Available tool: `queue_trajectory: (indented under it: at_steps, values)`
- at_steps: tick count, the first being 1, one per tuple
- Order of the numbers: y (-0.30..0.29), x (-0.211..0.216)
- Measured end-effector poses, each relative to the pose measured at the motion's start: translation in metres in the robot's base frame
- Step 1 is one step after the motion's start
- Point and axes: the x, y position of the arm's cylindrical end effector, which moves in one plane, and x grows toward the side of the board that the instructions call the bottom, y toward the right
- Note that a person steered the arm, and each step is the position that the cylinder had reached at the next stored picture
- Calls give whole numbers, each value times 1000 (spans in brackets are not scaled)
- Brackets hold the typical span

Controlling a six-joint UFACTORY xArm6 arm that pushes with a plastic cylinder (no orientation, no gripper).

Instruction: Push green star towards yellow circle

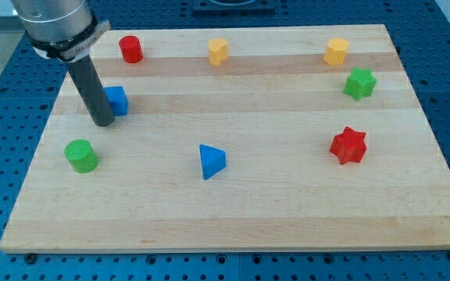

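The green star [359, 83] lies near the view's right edge of the wooden board [233, 222]. A yellow block [336, 51], shape unclear, sits just above and left of it. Another yellow block [219, 51] lies at the top centre; which one is the circle I cannot tell. My tip [102, 122] rests on the board at the view's left, touching the left side of a blue block [116, 101], far from the green star.
A red cylinder [131, 49] stands at the top left. A green cylinder [80, 155] lies below my tip. A blue triangle [211, 161] sits at centre. A red star [348, 145] lies below the green star.
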Motion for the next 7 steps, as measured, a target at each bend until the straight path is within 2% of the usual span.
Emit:
queue_trajectory:
  at_steps: [4,7]
  values:
    - [1,2]
    - [127,9]
